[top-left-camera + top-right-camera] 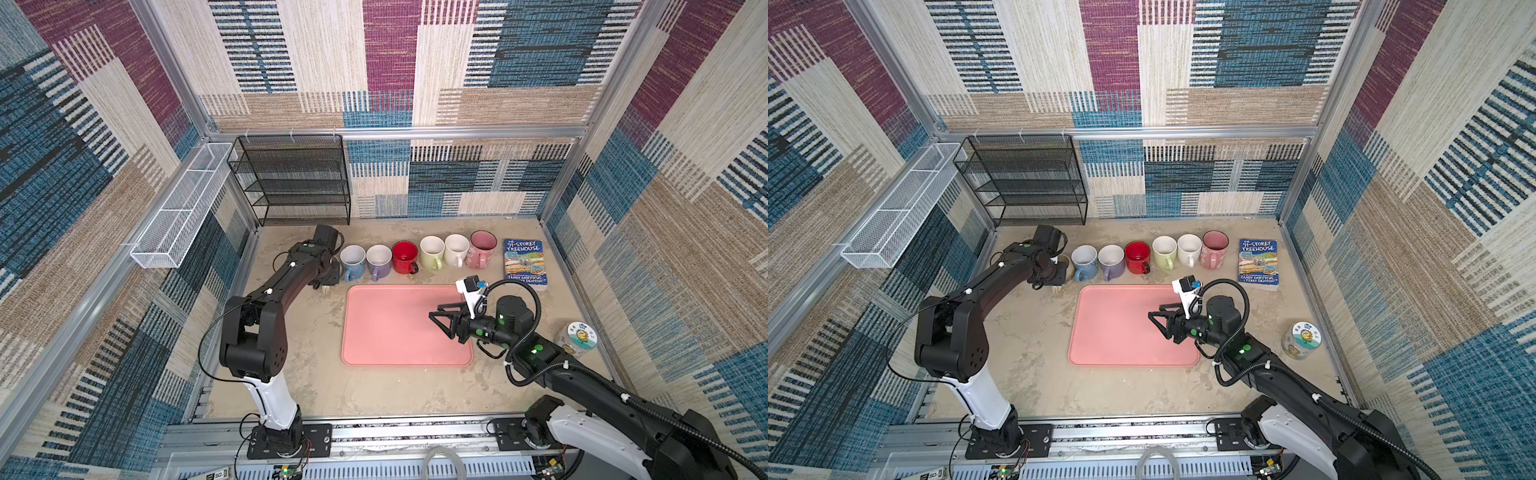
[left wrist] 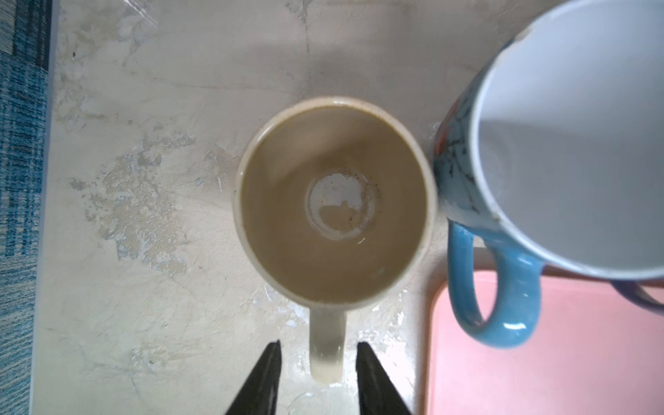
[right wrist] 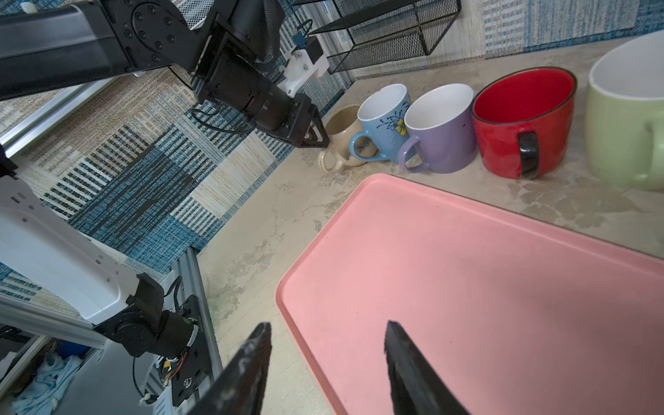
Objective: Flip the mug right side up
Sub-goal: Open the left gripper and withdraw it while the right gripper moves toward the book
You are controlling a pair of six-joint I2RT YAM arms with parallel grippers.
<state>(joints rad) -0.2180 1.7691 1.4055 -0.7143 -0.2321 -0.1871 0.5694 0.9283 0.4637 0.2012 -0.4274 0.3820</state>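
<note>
The beige mug [image 2: 334,201] stands upright on the desk [image 2: 151,215], mouth up, at the left end of a row of mugs along the far side. Its handle [image 2: 326,352] points to the near side. The left claw [image 2: 318,345] hangs over it, released: its two fingers [image 2: 267,373] straddle the handle with a gap on each side and grip nothing. In both top views the left arm [image 1: 282,286] covers most of this mug.

Just right of it, touching or nearly so, stands the blue mug [image 2: 460,169], also upright. The row runs on to the right with a purple mug [image 1: 379,259], a red mug [image 1: 404,257], a green mug [image 1: 432,251], a white mug [image 1: 456,249] and a pink mug [image 1: 483,247], all mouth up. A book [image 1: 524,261] lies right of the pink mug.

On the near side of the row lies a tray [image 1: 386,328]. The right claw [image 1: 436,312] hovers over its right part, jaws apart, holding nothing.

A black rack [image 1: 291,178] stands far left against the wall. A jar [image 1: 582,337] sits near the right wall.
</note>
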